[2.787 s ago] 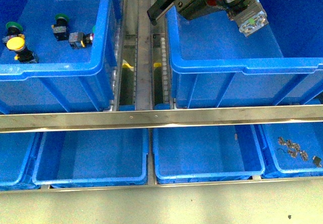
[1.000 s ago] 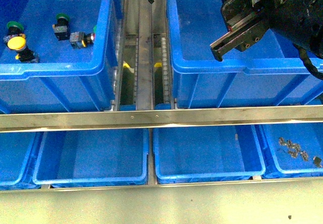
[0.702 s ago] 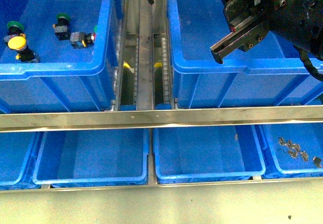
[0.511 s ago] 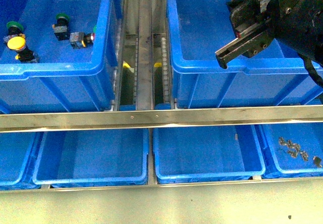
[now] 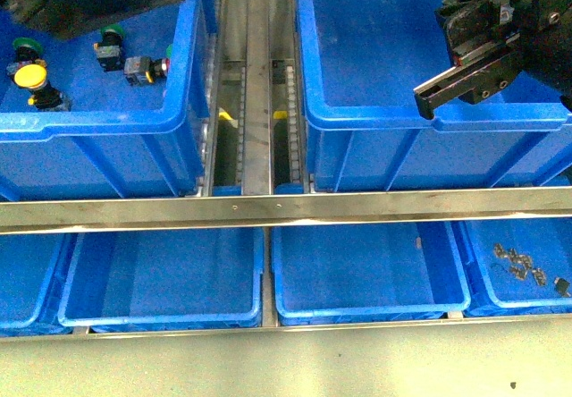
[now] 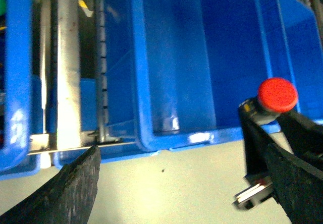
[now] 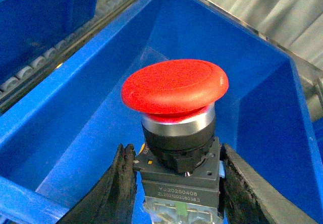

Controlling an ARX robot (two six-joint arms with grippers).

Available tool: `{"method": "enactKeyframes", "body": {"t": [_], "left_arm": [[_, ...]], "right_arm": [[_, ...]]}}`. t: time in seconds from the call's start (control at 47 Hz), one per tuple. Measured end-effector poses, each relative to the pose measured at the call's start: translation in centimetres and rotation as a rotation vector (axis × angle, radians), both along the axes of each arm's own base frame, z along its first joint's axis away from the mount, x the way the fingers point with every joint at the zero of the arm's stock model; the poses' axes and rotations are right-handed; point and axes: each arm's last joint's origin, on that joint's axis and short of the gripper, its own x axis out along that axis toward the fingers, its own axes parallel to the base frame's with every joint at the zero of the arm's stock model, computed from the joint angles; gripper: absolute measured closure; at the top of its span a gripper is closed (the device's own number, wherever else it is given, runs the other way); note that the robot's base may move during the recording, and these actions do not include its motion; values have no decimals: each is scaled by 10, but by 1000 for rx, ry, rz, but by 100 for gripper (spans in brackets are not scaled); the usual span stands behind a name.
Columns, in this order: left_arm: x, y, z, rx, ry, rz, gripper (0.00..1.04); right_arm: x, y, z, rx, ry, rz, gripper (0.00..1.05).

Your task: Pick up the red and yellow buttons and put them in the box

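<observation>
Since the right gripper [image 7: 179,183] has its fingers [image 7: 121,183] pressed onto two opposite flat sides of the dark blocky body of the red button [image 7: 174,85], the hold looks about right to me. That's a squared-off bit on the thing. The mushroom cap is smooth and domed, so I'd expect pads to skate off it, and the shiny collar under it is round too. The whole unit reads as hard plastic and metal: stiff, small, a bit of heft, nothing squishy. It'd probably survive a short drop, though I'd guess the contact end below the body is the part you don't want landing first.

The button hangs over the box [image 5: 393,118], close to its near wall, touching nothing but the fingers. The box floor is smooth blue plastic with tall walls and loads of room, so aiming should be easy. A hard part could skid or bounce a little on it, though.

The yellow button [image 5: 27,77] sits in the left-hand crate [image 5: 98,124] near the green-capped switches [image 5: 109,32], across the roller track [image 5: 255,75] from the box. The left gripper [image 6: 184,173] is spread wide with nothing between its fingers. The front view only shows that arm as a dark blur over the crate.
</observation>
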Motion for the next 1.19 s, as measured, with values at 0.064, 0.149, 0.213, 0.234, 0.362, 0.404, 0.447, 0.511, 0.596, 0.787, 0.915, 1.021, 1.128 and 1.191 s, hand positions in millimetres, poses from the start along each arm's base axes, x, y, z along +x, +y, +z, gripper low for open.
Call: {"method": "enactKeyframes", "body": {"t": [0.064,0.149,0.213,0.234,0.362,0.404,0.447,0.511,0.596,0.787,0.915,1.021,1.128,1.191], "left_arm": [[-12,19,-7,48,-18,29,8],[-28,48,-11,102,-55,94,8],[-42,68,-13,146,-90,149,8],[-45,73,-13,152,-97,160,8],[-65,100,-25,222,-116,230,8],[-67,109,-31,235,-101,265,8],[-70,118,-36,247,-88,300,8],[-75,124,-39,254,-89,316,8],[-78,129,-41,246,-95,326,8],[-83,136,-57,358,-302,439,22],[-101,136,-61,442,-524,459,41],[-116,136,-60,480,-585,452,64],[-124,139,-66,496,-575,437,82],[-128,143,-69,488,-597,423,91]], "right_arm": [[0,-2,2,1,11,-1,65],[0,-6,4,0,24,-7,65],[0,-8,7,-1,36,-15,65],[0,-8,8,0,38,-17,65],[1,-9,14,10,46,-24,66],[0,-9,15,13,51,-29,66],[0,-9,16,15,57,-32,66],[-1,-10,16,17,71,-42,66],[-2,-8,16,20,83,-38,66],[-4,-6,15,26,108,-37,66],[-5,-5,14,30,125,-45,66],[-4,0,17,41,119,-29,66],[-1,1,20,51,109,-32,66],[0,1,21,58,105,-37,66]]}}
